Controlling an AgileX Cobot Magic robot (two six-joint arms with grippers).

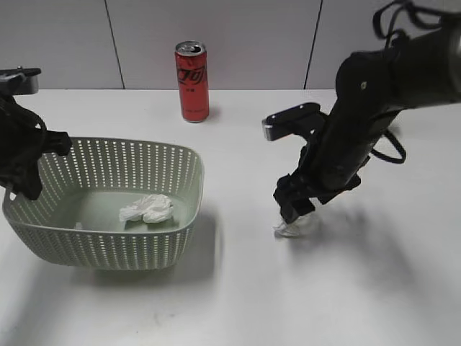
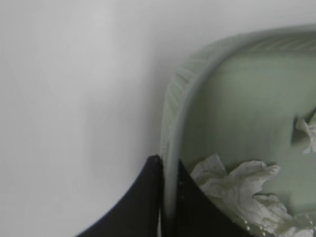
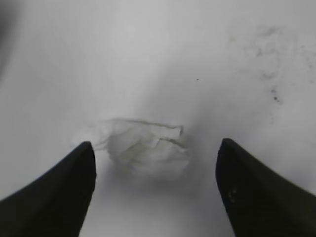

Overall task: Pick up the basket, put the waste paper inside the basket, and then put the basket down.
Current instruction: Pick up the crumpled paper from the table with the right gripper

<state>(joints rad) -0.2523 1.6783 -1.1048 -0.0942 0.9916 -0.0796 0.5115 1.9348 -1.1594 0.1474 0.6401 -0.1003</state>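
Note:
The pale green slotted basket (image 1: 144, 238) is tilted, its left end raised off the white table. My left gripper (image 1: 29, 184) is shut on the basket's left rim (image 2: 170, 148). White waste paper (image 1: 148, 209) lies inside the basket; it also shows in the left wrist view (image 2: 237, 192). Another crumpled white paper wad (image 1: 290, 228) lies on the table to the right of the basket. My right gripper (image 1: 295, 209) is open just above that wad, and its fingers (image 3: 155, 150) stand either side of the wad (image 3: 143, 150).
A red drink can (image 1: 191, 81) stands upright at the back of the table, behind the basket. A grey panelled wall runs behind the table.

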